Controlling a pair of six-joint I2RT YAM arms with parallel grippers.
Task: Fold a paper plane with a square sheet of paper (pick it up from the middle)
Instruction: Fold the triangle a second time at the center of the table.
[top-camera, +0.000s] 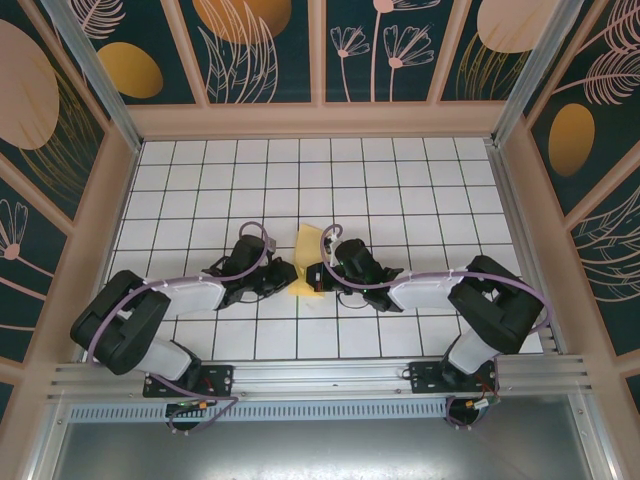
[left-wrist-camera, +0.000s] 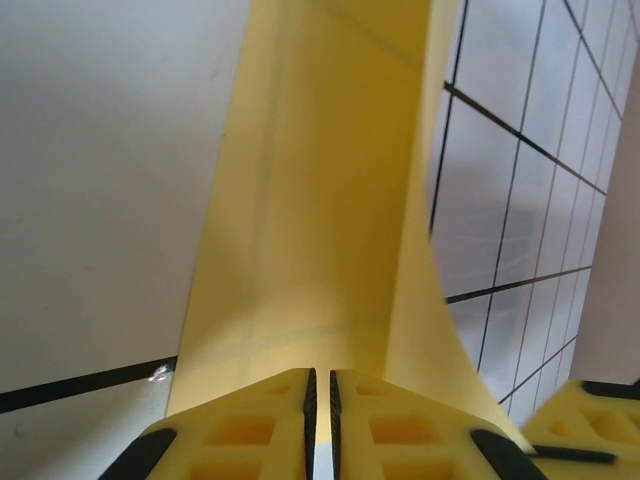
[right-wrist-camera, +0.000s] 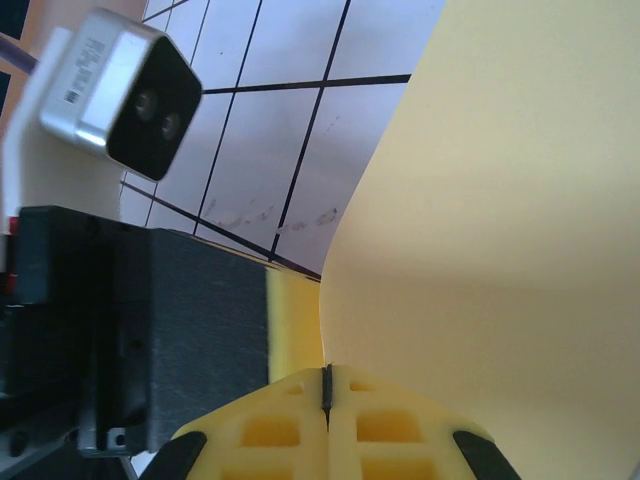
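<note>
Right now the two arms meet in the middle of the bench (top-camera: 400, 200). Between them is the yellow sheet of paper (top-camera: 308, 255). It is bent into a long, narrow shape and stands up off the white tiles instead of lying flat.

The left gripper (top-camera: 286, 276) is on the left side of the paper. Its jaws are almost pressed together, with just a thin slit between them. The paper rises right from their tips, but they are not pinching its edge yet. The right gripper (top-camera: 318, 276) is on the right side. Its jaws are pressed tight together and pinch the paper's other edge.

This looks like the middle of a fold, not the start and not the end. No pointed plane shape can be seen yet.

The next move calls for care. The two sides should likely be brought together evenly and then pressed flat on the bench to make a sharp crease. Thin paper can slip or crumple if one gripper pulls harder than the other.
</note>
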